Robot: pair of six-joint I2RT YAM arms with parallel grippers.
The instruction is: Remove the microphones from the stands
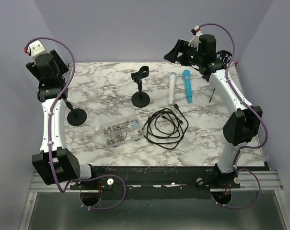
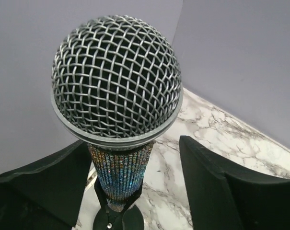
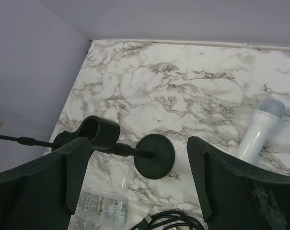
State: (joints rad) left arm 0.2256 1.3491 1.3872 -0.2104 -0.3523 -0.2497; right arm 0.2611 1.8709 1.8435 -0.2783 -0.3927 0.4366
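Left pincer [image 2: 135, 160] open, jaws either side of the microphone [image 2: 117, 76], not touching. Microphone upright in stand [image 2: 111, 221], left side of desk [image 2: 216, 129]. Probably rigid, weighty; grip handle below head, since mesh could dent. Silver mesh ball, sequined blue-gold handle. Right pincer [image 3: 139, 143] open, empty, far right.

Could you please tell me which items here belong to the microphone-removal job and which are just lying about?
Job: silver-mesh-headed sequinned microphone; black round-based stand holding it.
Lying about: empty black clip stand; white microphone; teal microphone; coiled black cable; clear plastic box.
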